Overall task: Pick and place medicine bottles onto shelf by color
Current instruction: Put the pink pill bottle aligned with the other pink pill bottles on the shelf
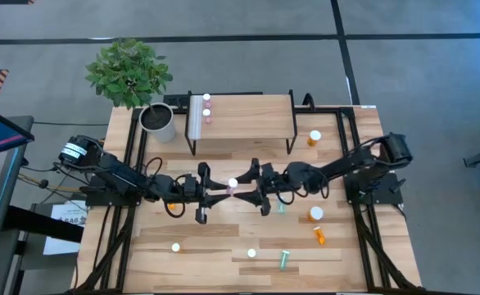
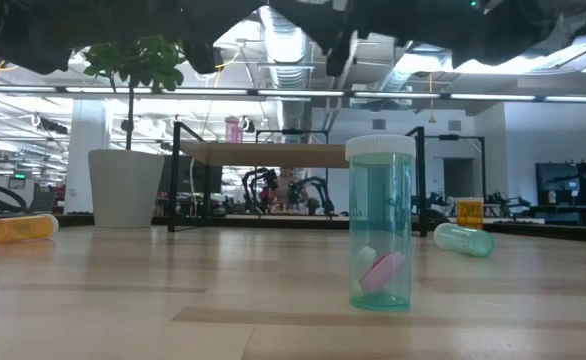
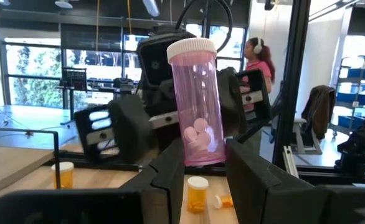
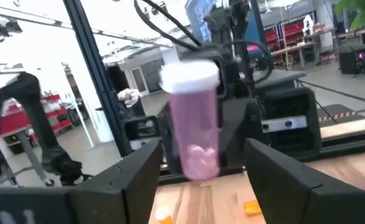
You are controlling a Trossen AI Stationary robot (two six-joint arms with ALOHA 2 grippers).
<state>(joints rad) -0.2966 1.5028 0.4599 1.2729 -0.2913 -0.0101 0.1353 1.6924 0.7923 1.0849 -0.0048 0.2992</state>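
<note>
Light wood worktop [image 1: 224, 246] carries scattered vials and, at its far edge, the shelf [image 1: 244, 115] with two pink vials. Above mid-worktop the left gripper [image 3: 198, 165] clenches a pink medicine bottle [image 3: 198, 109] upright by its base, while the right gripper [image 4: 198, 165] faces it, jaws spread clear of its sides.

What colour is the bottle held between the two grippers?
Pink bottle with a white cap, clearest in the left wrist view.

Both arms are dark, nearly black, built from chunky jointed segments with thin black cables looping alongside them. The left arm [image 1: 113, 174] carries a white label near its base. Broad, flat black fingers [image 3: 257, 180] end each arm.
</note>
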